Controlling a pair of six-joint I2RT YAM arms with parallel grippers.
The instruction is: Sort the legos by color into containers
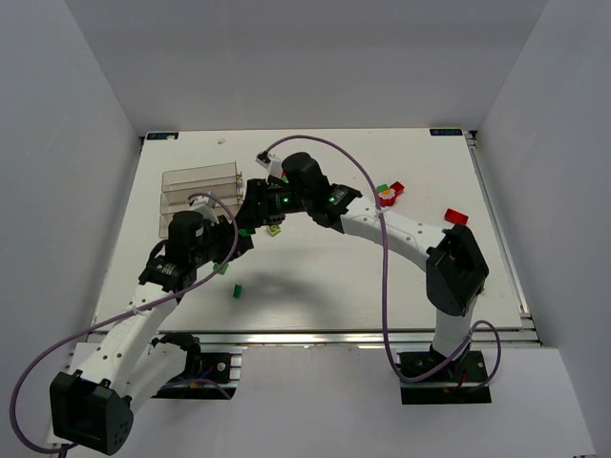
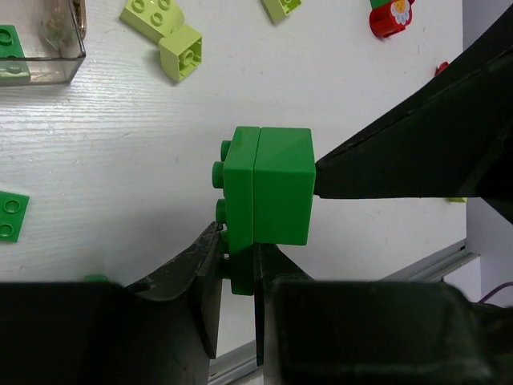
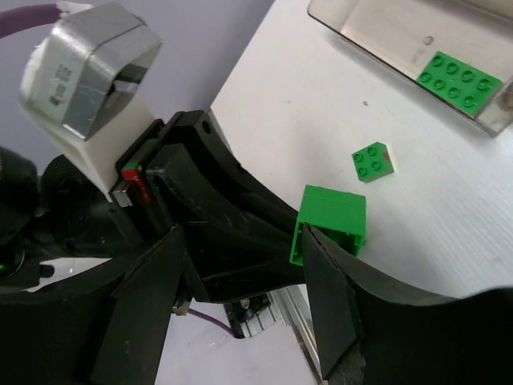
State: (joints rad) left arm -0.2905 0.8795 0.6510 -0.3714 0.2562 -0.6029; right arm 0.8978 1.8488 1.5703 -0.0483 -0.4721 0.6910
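My left gripper (image 2: pixel 238 257) is shut on a dark green lego stack (image 2: pixel 268 188), a thin plate joined to a square brick, held above the table. My right gripper (image 3: pixel 240 241) is open, its jaws wide apart. One of its fingers (image 2: pixel 417 160) touches the brick's far face (image 3: pixel 333 220). In the top view both grippers meet beside the clear tray (image 1: pixel 200 189), the left gripper (image 1: pixel 239 234) below the right gripper (image 1: pixel 253 212). The tray (image 3: pixel 385 32) holds a green plate (image 3: pixel 458 80).
Lime bricks (image 2: pixel 164 32) and a green plate (image 2: pixel 10 215) lie near the tray. A small green brick (image 3: pixel 373 161) lies below it. Green pieces (image 1: pixel 237 289) lie near the front. A red and white piece (image 1: pixel 387 194) and a red brick (image 1: pixel 456 217) lie at the right.
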